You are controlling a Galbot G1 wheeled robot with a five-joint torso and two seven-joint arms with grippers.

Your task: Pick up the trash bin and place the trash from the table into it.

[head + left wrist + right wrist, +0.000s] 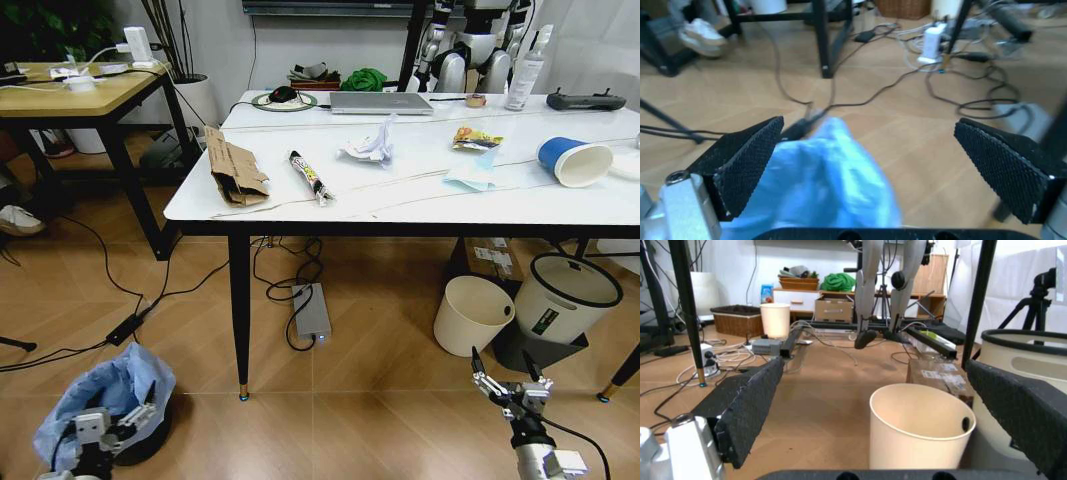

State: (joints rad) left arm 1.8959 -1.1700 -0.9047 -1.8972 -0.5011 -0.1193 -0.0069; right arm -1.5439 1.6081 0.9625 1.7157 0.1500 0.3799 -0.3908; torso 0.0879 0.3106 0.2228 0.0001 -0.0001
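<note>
The trash bin (110, 395), dark and lined with a puffy light-blue bag (820, 185), stands on the floor left of the table's front leg. My left gripper (122, 420) hovers right at its rim, open, with the bag between its fingers (747, 160) and nothing gripped. On the white table (400, 195) lies the trash: torn brown cardboard (235, 165), a dark crushed wrapper (310, 176), crumpled paper (372, 143), a yellow snack wrapper (476, 138), a clear packet (470, 178) and a blue paper cup (575, 160). My right gripper (508, 378) hangs open low on the right.
A cream bucket bin (472, 315) and a white-and-grey round bin (560, 295) sit under the table's right side, close ahead of my right gripper. Cables and a power strip (312, 312) trail over the floor. A wooden desk (75, 95) stands at the left.
</note>
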